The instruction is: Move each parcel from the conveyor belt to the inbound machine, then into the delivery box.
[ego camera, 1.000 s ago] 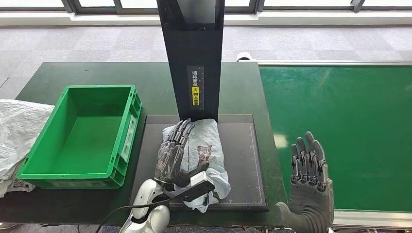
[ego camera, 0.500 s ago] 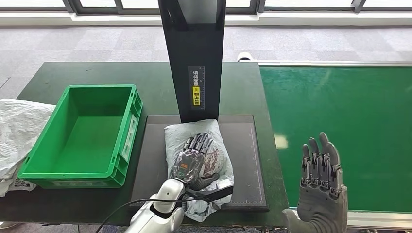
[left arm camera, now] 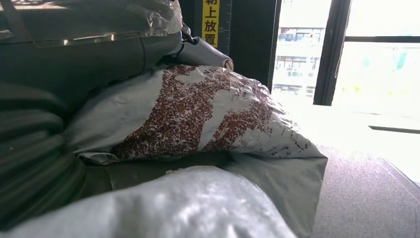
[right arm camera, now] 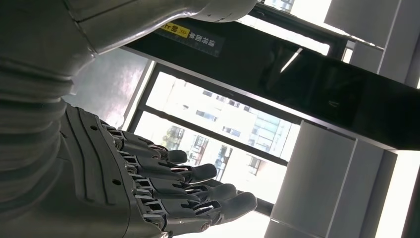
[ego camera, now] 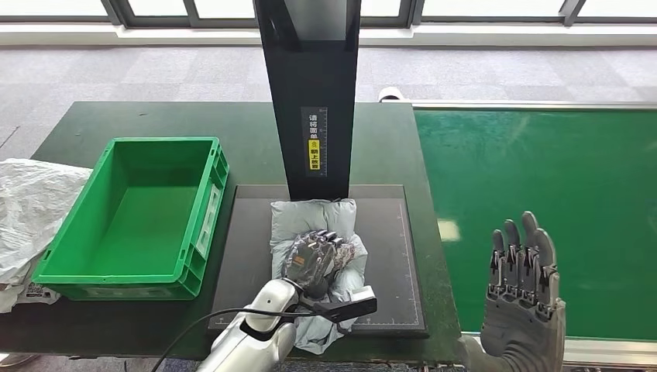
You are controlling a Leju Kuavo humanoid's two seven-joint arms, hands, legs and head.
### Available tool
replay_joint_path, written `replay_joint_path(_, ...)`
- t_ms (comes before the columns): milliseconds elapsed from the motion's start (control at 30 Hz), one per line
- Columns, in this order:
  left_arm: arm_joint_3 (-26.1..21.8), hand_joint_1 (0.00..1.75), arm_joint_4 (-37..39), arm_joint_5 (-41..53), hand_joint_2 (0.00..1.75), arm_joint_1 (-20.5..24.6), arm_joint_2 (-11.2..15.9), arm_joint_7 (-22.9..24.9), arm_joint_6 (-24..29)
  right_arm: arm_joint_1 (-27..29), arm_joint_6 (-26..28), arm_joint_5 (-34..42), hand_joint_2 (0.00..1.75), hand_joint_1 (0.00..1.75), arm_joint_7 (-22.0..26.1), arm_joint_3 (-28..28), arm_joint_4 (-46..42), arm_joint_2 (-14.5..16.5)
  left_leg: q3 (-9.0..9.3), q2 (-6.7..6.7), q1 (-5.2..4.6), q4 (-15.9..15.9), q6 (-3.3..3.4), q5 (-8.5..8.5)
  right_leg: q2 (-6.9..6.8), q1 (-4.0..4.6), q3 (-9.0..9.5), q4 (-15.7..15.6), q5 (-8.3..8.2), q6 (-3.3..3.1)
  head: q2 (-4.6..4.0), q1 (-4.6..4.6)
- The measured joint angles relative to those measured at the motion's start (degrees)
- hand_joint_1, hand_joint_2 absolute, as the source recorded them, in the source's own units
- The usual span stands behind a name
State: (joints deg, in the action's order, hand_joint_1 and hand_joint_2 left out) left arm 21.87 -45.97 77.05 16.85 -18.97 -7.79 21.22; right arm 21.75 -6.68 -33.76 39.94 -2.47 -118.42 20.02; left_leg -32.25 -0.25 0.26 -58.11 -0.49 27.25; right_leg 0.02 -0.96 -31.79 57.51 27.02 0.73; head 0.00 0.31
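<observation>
Head view: left hand (ego camera: 312,260) apparently grips parcel (ego camera: 313,215) beneath it; right hand (ego camera: 524,306) open.

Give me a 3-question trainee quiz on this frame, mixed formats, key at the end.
1. True or false: the green crate already holds a parcel.
2. Multiple choice: where is the grey parcel lying? A) on the conveyor belt B) on the black platform of the inbound machine, at the foot of its black column C) in the green crate
3. Fill in: the left hand is closed on the ____, while the right hand is raised with fingers apart, holding nothing.

Key: 1 false, the crate is empty. 2 B. 3 parcel.
</observation>
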Motion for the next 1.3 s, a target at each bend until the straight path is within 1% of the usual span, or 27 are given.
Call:
replay_joint_path(200, -0.1, 1.75, -6.2, -2.5, 1.75, -2.8, 0.9, -1.6, 4.0, 0.1, 1.5, 0.6, 1.75, 0.00, 0.1, 0.0, -0.1, 0.0, 0.26, 0.00, 0.00, 0.0, -0.03, -0.09, 0.00, 0.00, -0.27, 0.0, -0.09, -0.03, -0.01, 0.01)
replay_joint_path(433, -0.2, 1.75, -13.9, -6.0, 1.75, -5.4, 1.6, -4.8, 8.3, 0.3, 2.3, 1.0, 1.75, 0.00, 0.0, 0.0, -0.4, 0.0, 0.00, -0.02, 0.00, 0.0, -0.04, -0.12, 0.03, 0.01, -0.58, 0.0, -0.12, -0.05, -0.01, -0.01)
replay_joint_path(567, -0.3, 1.75, -18.4, -11.4, 1.75, -7.7, 2.1, -9.3, 13.6, 0.4, 3.1, 1.9, 1.75, 0.00, 0.1, 0.0, -0.5, 0.0, -0.10, -0.01, 0.00, 0.0, -0.05, -0.11, 0.07, 0.01, -0.70, 0.0, -0.12, -0.05, 0.00, -0.01)
replay_joint_path(633, -0.3, 1.75, -20.7, -13.2, 1.75, -8.6, 2.3, -10.8, 15.3, 0.4, 3.5, 2.3, 1.75, 0.00, 0.1, 0.0, -0.5, 0.0, -0.11, -0.01, 0.00, 0.0, -0.05, -0.11, 0.06, 0.01, -0.71, 0.0, -0.11, -0.05, -0.01, -0.01)
replay_joint_path(867, -0.4, 1.75, -26.0, -17.7, 1.75, -11.4, 2.9, -14.7, 18.1, 0.8, 4.9, 4.0, 1.75, 0.00, 0.1, 0.0, -0.4, 0.0, -0.15, -0.01, 0.01, 0.0, -0.05, -0.11, 0.06, 0.01, -0.74, 0.0, -0.10, -0.05, -0.01, -0.01)
replay_joint_path(1067, -0.8, 1.75, -28.4, -18.7, 1.75, -12.9, 3.1, -16.7, 18.5, 1.2, 5.5, 4.7, 1.75, 0.00, 0.1, 0.0, -0.4, 0.0, -0.17, -0.01, 0.01, 0.0, -0.05, -0.11, 0.06, 0.01, -0.75, 0.0, -0.10, -0.05, 0.00, 0.01)
replay_joint_path(1133, -2.1, 1.75, -29.5, -19.0, 1.75, -13.5, 2.9, -19.2, 18.5, 1.4, 5.6, 5.4, 1.75, 0.00, 0.1, 0.0, -0.4, 0.0, -0.18, -0.01, 0.01, 0.0, -0.05, -0.11, 0.07, 0.01, -0.76, 0.0, -0.11, -0.05, 0.00, 0.00)
replay_joint_path(1200, -5.0, 1.75, -31.5, -19.3, 1.75, -14.4, 2.7, -21.9, 18.5, 1.8, 5.8, 6.3, 1.75, 0.00, 0.1, 0.0, -0.4, -0.2, -0.17, 0.00, 0.02, 0.0, -0.05, -0.11, 0.09, 0.02, -0.77, 0.0, -0.10, -0.05, 0.00, 0.00)
replay_joint_path(1300, -10.5, 1.75, -35.1, -19.3, 1.75, -15.9, 2.2, -23.0, 18.5, 2.3, 5.7, 7.5, 1.75, 0.00, 0.1, 0.0, -0.4, -0.6, -0.17, 0.01, 0.04, 0.0, -0.06, -0.11, 0.10, 0.04, -0.80, 0.0, -0.09, -0.06, 0.00, -0.01)
